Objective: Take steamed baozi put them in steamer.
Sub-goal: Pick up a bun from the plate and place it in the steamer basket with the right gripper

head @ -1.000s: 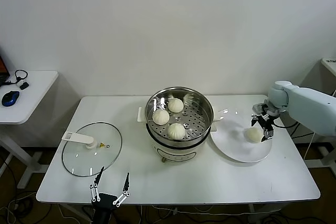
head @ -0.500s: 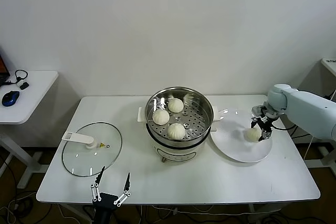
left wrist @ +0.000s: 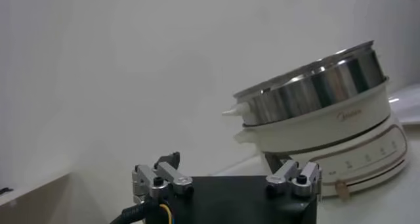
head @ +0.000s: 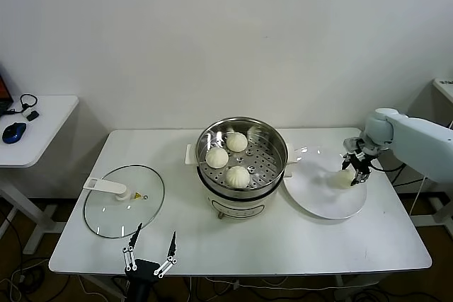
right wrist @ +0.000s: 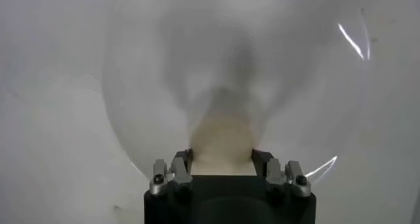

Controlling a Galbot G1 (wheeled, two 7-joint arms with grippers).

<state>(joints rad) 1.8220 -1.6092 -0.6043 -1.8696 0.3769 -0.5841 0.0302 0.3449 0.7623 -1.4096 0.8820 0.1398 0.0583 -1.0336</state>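
The steamer (head: pixel 276 143) stands mid-table with three baozi on its perforated tray: one at the back (head: pixel 236 141), one at the left (head: pixel 216 157) and one at the front (head: pixel 238 175). The fourth baozi (head: pixel 344 177) is at the right side of the white plate (head: pixel 318 199). My right gripper (head: pixel 353 172) is shut on it. In the right wrist view this baozi (right wrist: pixel 222 134) sits between the two fingers (right wrist: pixel 182 159) of the gripper (right wrist: pixel 222 157), with the plate below. My left gripper (head: pixel 149 251) is open and empty, parked at the table's front edge.
A round glass lid (head: pixel 124 199) with a white handle lies at the table's left. The steamer's side (left wrist: pixel 315 87) shows in the left wrist view beyond the left gripper (left wrist: pixel 226 167). A side table (head: pixel 39 114) with a mouse stands far left.
My right gripper has barely moved over the plate, with the last baozi held between its fingers. The left arm and the steamer have not moved.
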